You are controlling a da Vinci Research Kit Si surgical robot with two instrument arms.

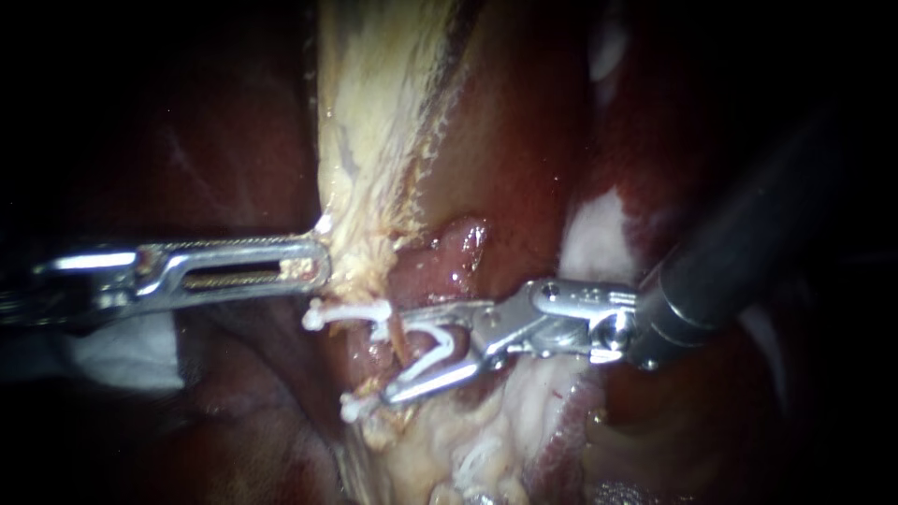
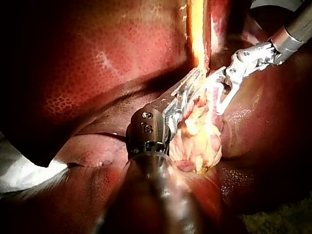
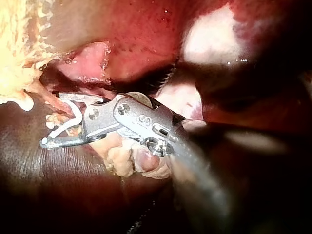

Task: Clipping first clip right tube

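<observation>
My right instrument comes in from the right, its jaws standing apart in a V with a white clip seated between them. The clip's two legs reach past the jaw tips and straddle a reddish tube below the pale gallbladder tissue. My left instrument lies level from the left, its jaws shut on the edge of that pale tissue. In the left wrist view the left instrument grips yellowish tissue with the right instrument just ahead. The right wrist view shows the right instrument and the clip.
Dark red liver surrounds the site and fills much of the left wrist view. A pink bulge of tissue sits just above the right jaws. Frayed pale tissue lies below them. White gauze shows under the left shaft.
</observation>
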